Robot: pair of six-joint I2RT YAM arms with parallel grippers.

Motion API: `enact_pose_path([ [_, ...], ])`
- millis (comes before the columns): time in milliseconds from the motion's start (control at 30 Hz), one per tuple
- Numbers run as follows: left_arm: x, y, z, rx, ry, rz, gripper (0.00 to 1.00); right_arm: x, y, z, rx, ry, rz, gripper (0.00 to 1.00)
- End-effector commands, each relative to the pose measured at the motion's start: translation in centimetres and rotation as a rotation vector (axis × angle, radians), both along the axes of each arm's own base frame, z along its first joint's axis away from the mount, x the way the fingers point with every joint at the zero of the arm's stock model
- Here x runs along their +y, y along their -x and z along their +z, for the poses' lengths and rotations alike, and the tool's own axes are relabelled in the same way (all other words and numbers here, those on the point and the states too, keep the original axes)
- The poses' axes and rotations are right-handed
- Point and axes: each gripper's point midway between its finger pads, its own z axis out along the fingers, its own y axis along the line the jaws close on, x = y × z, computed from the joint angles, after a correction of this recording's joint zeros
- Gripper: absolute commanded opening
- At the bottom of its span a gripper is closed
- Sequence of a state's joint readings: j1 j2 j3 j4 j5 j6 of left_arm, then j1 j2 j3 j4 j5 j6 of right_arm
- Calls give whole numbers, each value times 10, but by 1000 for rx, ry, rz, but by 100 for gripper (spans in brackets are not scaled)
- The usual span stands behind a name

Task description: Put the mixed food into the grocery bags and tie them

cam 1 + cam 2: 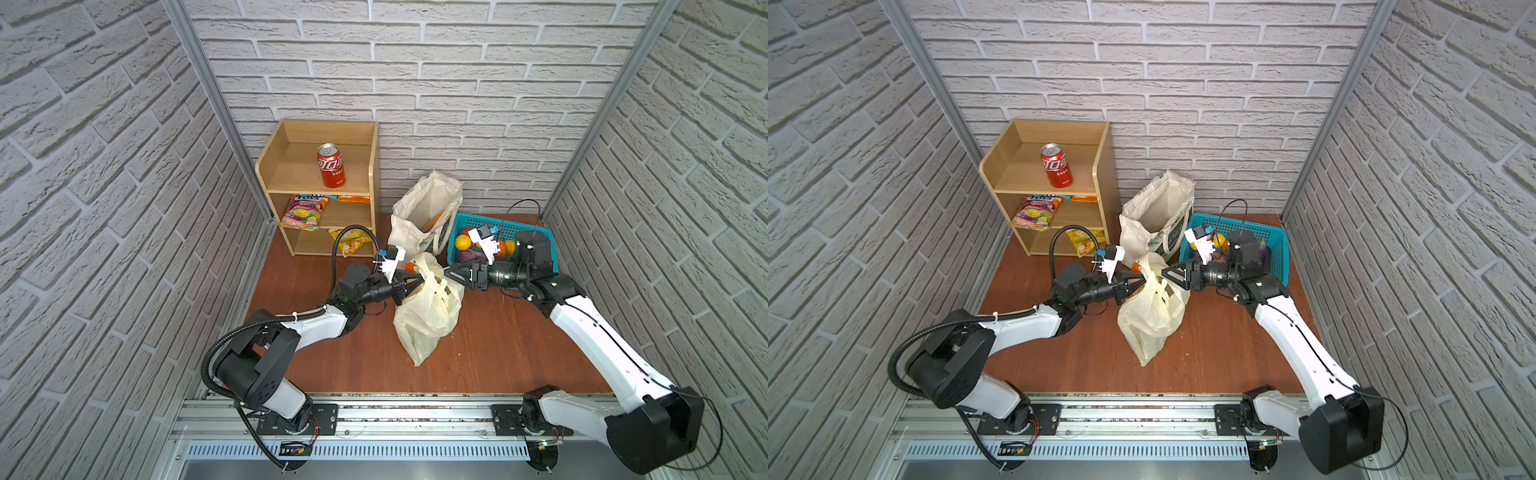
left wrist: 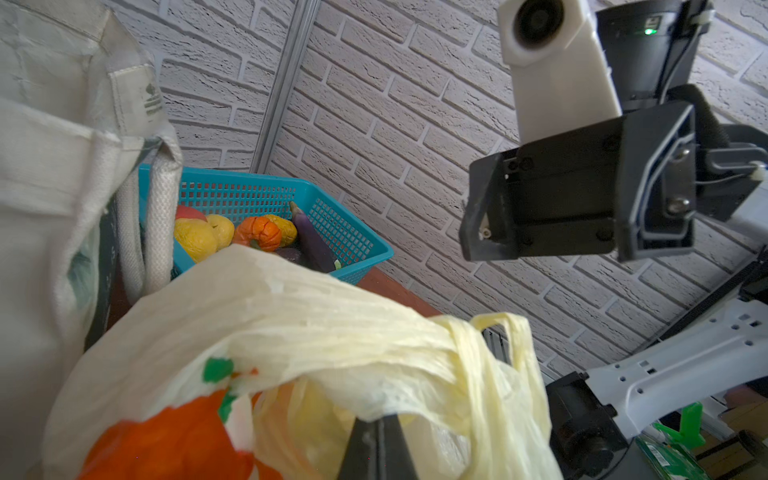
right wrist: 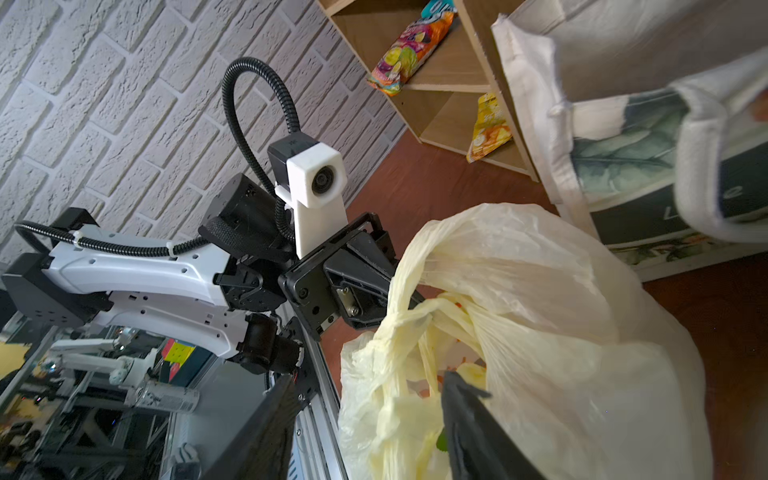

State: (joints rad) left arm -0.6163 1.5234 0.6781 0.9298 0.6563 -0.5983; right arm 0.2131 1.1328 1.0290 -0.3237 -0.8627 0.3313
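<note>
Though it looks knotted, plastic bag (image 1: pixel 428 316) is clamped by left end effector (image 1: pixel 419 283).
Right end effector (image 1: pixel 446 272) parted; canvas tote (image 1: pixel 409 226) untied.

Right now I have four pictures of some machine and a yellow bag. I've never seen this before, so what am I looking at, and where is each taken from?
It is a robot with two arms, each ending in a two-fingered gripper. Two pictures look down on the whole scene from above; two come from small cameras on the wrists. On the table stand a yellow plastic bag, a cream cloth tote, a turquoise basket of toy vegetables and a wooden shelf with a red can. The left gripper is shut on the plastic bag's top. The right gripper, facing it, is open and holds nothing. An orange toy with a green top shows inside the bag.
</note>
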Motion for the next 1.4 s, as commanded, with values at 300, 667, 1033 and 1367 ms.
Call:
enact_pose_path([
  [300,6,-4,13,-62,11,41,0,1,25,-43,108,34,1,53],
  [667,5,-5,12,-56,5,39,0,8,26,-69,154,59,26,52],
  [1033,4,-4,12,-59,5,36,0,22,27,-79,176,63,71,11],
  [1367,22,-3,18,-65,34,56,0,-10,-3,-71,137,97,-92,5],
])
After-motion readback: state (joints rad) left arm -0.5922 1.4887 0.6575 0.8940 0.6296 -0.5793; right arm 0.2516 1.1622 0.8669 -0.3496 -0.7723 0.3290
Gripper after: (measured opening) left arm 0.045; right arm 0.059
